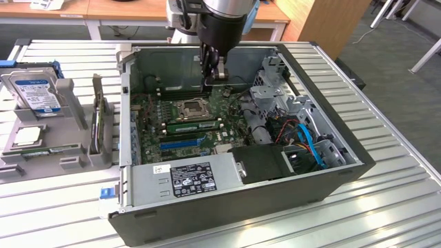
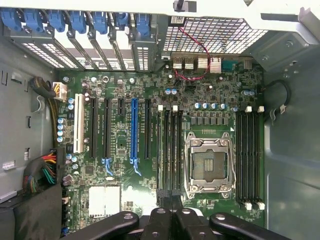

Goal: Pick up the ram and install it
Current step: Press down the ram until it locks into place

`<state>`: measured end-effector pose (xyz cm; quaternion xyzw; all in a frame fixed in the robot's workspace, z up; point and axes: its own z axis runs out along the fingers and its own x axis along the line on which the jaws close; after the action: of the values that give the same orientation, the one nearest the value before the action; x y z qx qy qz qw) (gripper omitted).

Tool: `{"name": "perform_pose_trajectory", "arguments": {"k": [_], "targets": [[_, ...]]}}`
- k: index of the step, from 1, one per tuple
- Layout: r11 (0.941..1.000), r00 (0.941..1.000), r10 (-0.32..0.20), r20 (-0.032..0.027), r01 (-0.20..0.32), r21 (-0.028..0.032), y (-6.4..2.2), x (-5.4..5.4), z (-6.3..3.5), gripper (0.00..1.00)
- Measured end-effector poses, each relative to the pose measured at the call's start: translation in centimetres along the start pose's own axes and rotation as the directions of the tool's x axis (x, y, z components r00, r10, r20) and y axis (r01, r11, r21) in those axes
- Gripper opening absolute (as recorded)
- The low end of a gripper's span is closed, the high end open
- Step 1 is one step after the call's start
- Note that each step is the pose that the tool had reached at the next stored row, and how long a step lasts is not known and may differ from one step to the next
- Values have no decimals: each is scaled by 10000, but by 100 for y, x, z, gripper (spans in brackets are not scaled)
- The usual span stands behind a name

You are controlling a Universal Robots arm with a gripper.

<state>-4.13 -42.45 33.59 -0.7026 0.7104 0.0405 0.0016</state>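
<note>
Arm: upright, reaching down into the open computer case on the table.
End effector: closed, hanging over the motherboard.
Ram: green stick on edge in a slot just near of the processor socket.
Wrist view: fingers together above the memory slots.
Exterior view: hard drive far left.

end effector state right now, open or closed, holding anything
End effector: closed; it holds nothing.
</note>
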Motion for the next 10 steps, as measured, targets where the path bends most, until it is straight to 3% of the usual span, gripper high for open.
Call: {"name": "perform_pose_trajectory", "arguments": {"k": [10], "targets": [[10000, 10000, 2, 0, -2, 0, -199, -3, -11, 10]]}}
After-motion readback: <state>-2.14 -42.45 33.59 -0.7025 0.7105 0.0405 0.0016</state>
